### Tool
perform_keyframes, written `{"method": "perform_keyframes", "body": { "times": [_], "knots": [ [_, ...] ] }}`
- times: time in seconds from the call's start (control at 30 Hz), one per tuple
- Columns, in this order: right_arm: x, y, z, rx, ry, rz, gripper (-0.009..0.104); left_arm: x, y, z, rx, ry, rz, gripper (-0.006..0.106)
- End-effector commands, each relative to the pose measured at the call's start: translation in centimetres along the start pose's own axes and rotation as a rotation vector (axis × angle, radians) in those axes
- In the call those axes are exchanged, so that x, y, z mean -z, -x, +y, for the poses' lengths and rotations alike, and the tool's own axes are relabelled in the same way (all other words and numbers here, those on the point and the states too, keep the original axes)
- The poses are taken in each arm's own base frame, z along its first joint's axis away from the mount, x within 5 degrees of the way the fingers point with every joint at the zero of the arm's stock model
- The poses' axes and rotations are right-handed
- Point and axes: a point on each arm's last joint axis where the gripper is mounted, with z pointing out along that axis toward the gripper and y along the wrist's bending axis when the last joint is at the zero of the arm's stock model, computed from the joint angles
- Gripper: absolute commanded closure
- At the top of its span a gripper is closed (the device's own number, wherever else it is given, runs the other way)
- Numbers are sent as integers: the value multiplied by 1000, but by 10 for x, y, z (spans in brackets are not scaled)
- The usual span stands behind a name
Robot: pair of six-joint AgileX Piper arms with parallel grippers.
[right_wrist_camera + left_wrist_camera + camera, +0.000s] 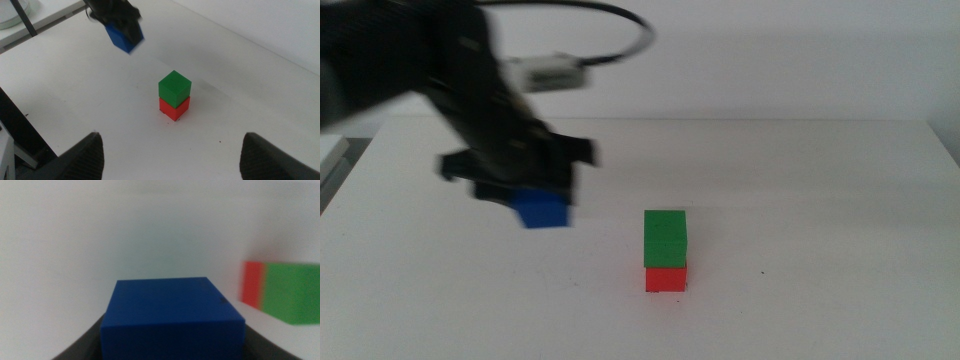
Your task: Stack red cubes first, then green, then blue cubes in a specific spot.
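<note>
Green cube sits on red; two layers done. The left tool grips the blue cube, raised left of the stack. Right tool waits spread wide, empty.

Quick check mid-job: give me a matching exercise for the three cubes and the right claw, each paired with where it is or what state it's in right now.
Things:
1. red cube
2. green cube
3. blue cube
4. right claw

States:
A. open, holding nothing, back from the stack
B. held in the left claw, off the table, left of the stack in the middle view
C. bottom of the stack, on the table
D. resting on top of another cube

Pairs: 1-C, 2-D, 3-B, 4-A
</note>
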Motion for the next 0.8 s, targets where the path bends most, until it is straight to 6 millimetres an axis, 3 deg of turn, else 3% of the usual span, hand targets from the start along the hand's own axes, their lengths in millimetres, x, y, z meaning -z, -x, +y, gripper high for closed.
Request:
{"method": "perform_keyframes", "body": {
  "times": [0.0,0.13,0.4,0.53,0.77],
  "knots": [
    [0,0,-1,9,-12,-12,8,4,-10,-28,13,1,-67,102],
    [0,0,-1,9,-12,-12,8,10,-16,-65,-25,-10,-36,102],
    [0,0,-1,9,-12,-12,8,4,6,-126,-26,6,-53,102],
    [0,0,-1,9,-12,-12,8,-9,10,-138,-13,-24,-21,102],
    [0,0,-1,9,-12,-12,8,-25,9,-141,-7,-15,19,102]
  ]
}}
